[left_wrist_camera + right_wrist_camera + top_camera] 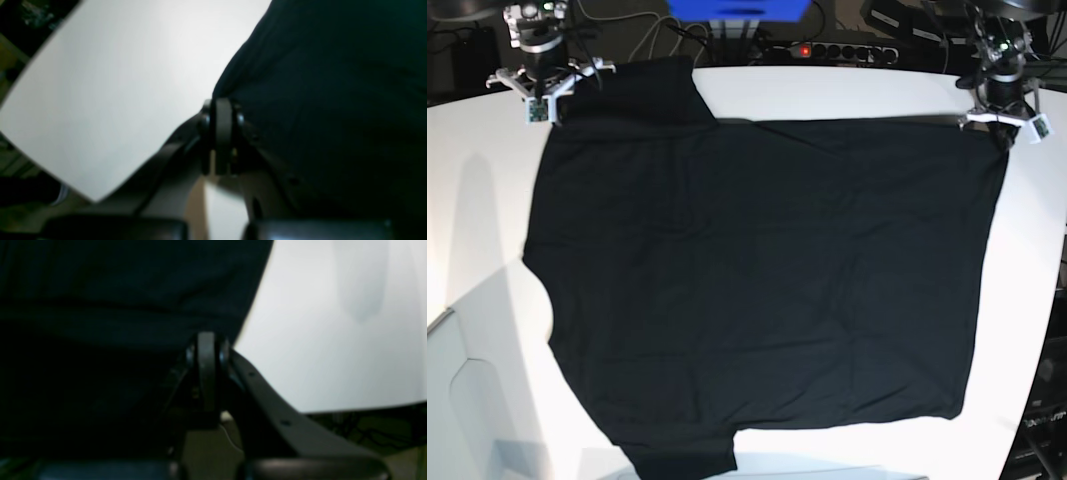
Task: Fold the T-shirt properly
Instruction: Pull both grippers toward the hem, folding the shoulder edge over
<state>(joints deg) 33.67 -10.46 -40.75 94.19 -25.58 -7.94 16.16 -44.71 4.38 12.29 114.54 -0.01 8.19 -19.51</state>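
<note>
The black T-shirt point(767, 280) lies spread flat on the white table point(477, 180), with no print showing. One sleeve points to the far edge and the other to the near edge. My right gripper point(539, 108) is at the shirt's far-left corner. In the right wrist view this gripper point(206, 336) is shut, with the dark T-shirt point(116, 306) pinched at its tips. My left gripper point(1004, 135) is at the far-right corner. In the left wrist view it point(223, 100) is shut on the T-shirt point(333, 100) edge.
A blue box point(737, 10), a power strip point(837, 50) with a red light, and cables sit behind the table's far edge. The curved table edge runs close along the right side, near the shirt's edge. Dark equipment point(1037, 420) stands at the lower right.
</note>
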